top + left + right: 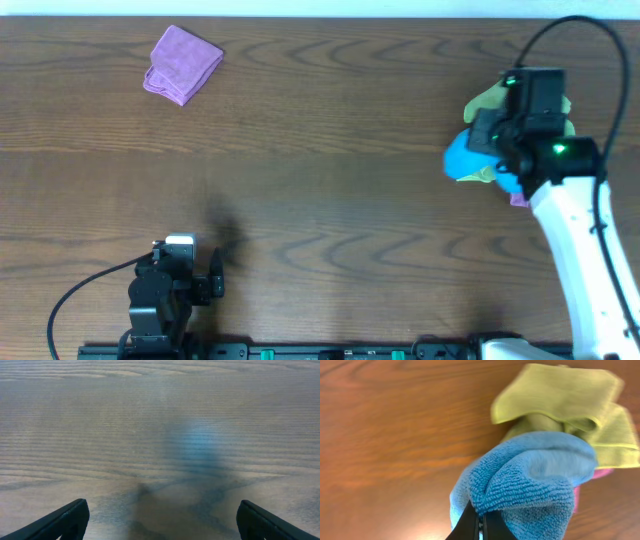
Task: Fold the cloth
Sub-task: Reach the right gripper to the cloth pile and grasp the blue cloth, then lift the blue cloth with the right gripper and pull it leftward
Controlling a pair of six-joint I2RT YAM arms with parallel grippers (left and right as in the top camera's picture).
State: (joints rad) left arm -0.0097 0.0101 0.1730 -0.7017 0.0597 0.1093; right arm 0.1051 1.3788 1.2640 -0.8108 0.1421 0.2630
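The sky-blue terry cloth point(530, 485) hangs bunched over the table's right side, partly under the right arm in the overhead view point(466, 157). My right gripper point(481, 522) is shut on a fold of the cloth, its black fingers pressed together with blue fabric pinched at their tips. In the overhead view this gripper point(500, 150) is hidden by its own wrist. My left gripper point(162, 522) stands wide open over bare wood near the front left of the table point(205, 275), with nothing between its fingers point(65, 520).
A lime-green cloth point(565, 400) lies crumpled right behind the blue one and below it point(487, 100). A bit of pink fabric point(602, 472) peeks out beneath them. A folded lilac cloth point(182, 64) sits at the far left. The table's far edge runs just behind.
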